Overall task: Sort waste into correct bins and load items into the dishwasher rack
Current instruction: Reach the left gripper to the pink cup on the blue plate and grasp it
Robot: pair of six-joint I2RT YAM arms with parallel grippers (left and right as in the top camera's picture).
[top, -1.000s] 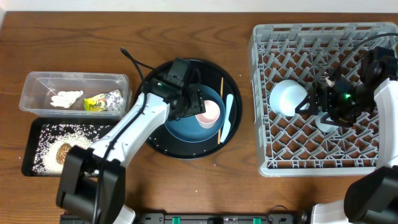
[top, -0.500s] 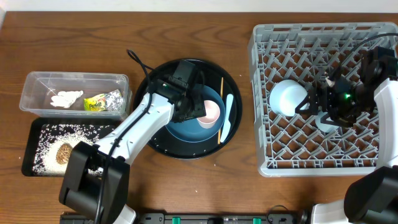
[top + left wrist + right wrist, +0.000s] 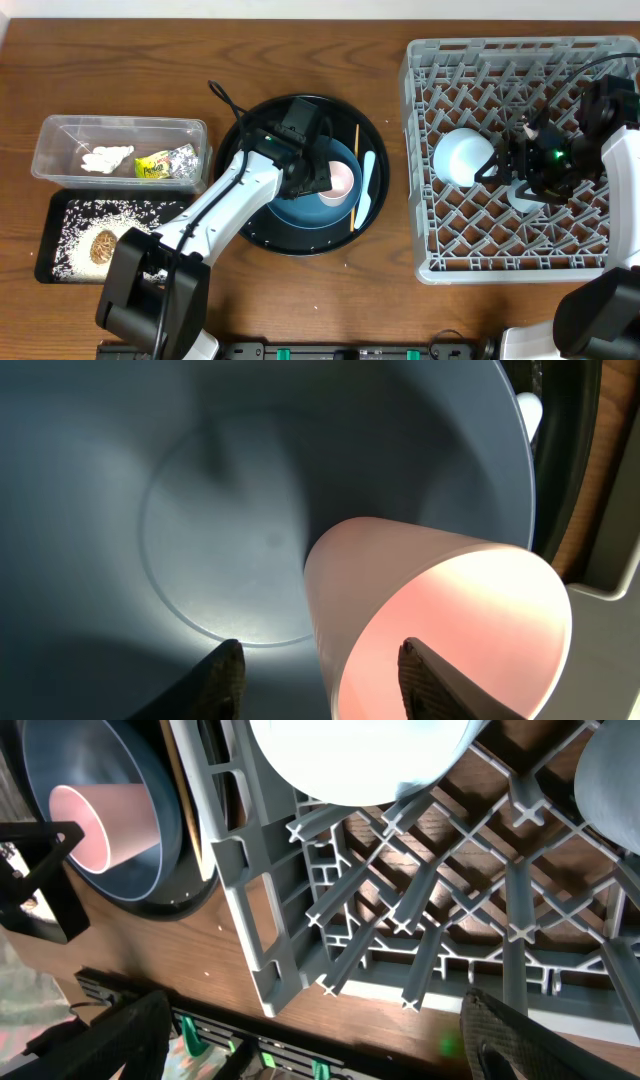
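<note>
The pink cup (image 3: 342, 180) stands on the dark-blue plate (image 3: 290, 212), which sits in the round black tray (image 3: 250, 232) near the middle of the table (image 3: 300, 70). The left gripper (image 3: 318, 178) is down at the cup's left side, its fingers (image 3: 225, 678) partly parted and straddling the near wall, one outside with a sliver of plate showing between it and the cup, the other across the mouth. Whether that inner finger touches the wall cannot be told from the wrist view. Just right of the plate, in the same round tray, lie the wooden chopstick (image 3: 354, 175) and the white knife (image 3: 367, 186), side by side. To the right the grey dishwasher rack (image 3: 430, 250) holds the pale-blue bowl (image 3: 460, 157), mouth down among the pegs, and the light-blue cup (image 3: 522, 197) close by. The right gripper (image 3: 490, 166) hangs over the rack beside the bowl, fingers spread wide and holding nothing. At the far left the clear tub (image 3: 50, 140) contains the white tissue (image 3: 107, 158), yellow wrapper (image 3: 152, 168) and silver foil (image 3: 184, 159). The black rectangular tray (image 3: 60, 205) just in front of it holds the scattered rice grains (image 3: 70, 235) and the brown food piece (image 3: 103, 246).
</note>
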